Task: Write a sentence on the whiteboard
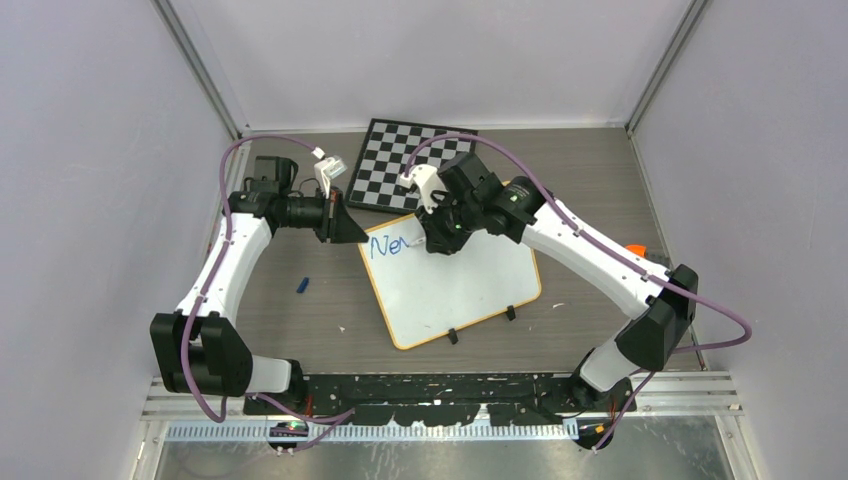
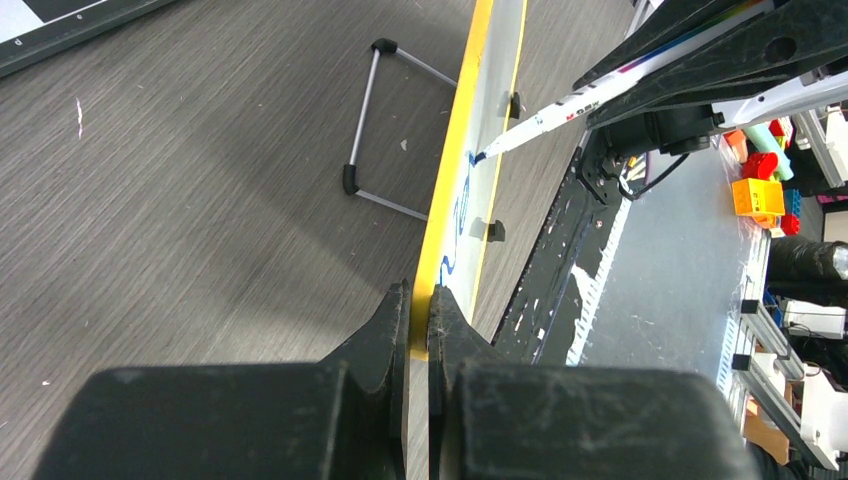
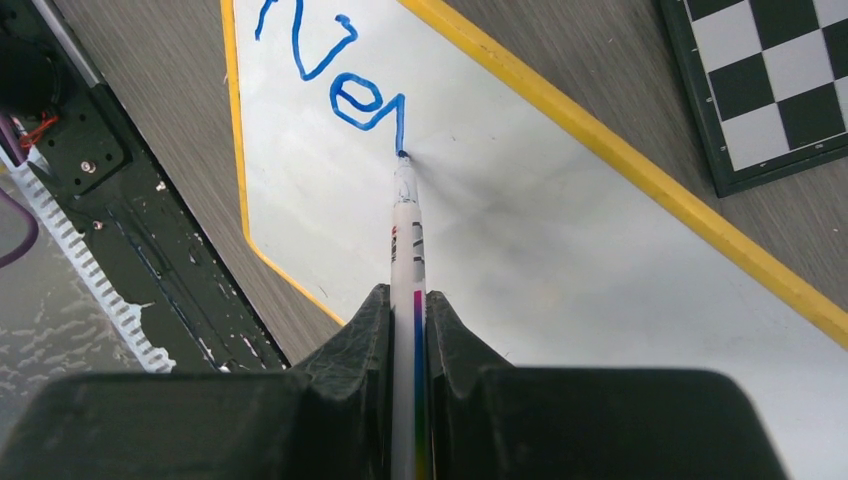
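Orange-rimmed flat white whiteboard stands propped up on the grey wood-grain desk beside the checkered chessboard, left jaws shut on its rim, right jaws clamped on the white blue-ink marker, so press lightly and pull your strokes evenly.

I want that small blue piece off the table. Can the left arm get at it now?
Probably not yet: the left gripper is shut on the whiteboard rim. The blue piece lies uncovered beside that arm, so once it lets go the way looks free.
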